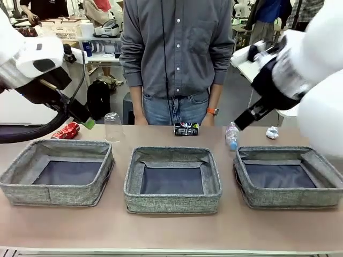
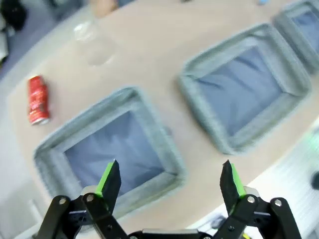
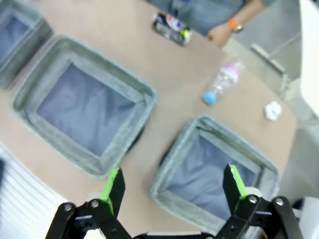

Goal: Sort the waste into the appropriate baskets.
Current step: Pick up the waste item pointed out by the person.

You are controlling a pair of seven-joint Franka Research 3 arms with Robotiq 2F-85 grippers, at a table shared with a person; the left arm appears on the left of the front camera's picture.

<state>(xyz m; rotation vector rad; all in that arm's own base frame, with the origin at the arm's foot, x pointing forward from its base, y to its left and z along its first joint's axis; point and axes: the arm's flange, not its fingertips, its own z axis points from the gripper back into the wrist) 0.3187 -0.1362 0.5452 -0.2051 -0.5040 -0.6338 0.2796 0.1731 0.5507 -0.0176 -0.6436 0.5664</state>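
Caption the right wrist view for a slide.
Open right gripper above empty middle basket and right basket; bottle, dark can and paper ball lie on the table.

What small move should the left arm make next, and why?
Probably lower the left gripper toward the red can. Its jaws stand open and empty, nothing is sorted yet, and that can lies on its side just behind the left basket, the nearest piece of waste on that arm's side.

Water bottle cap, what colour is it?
Blue. The cap of the water bottle shows best in the right wrist view.
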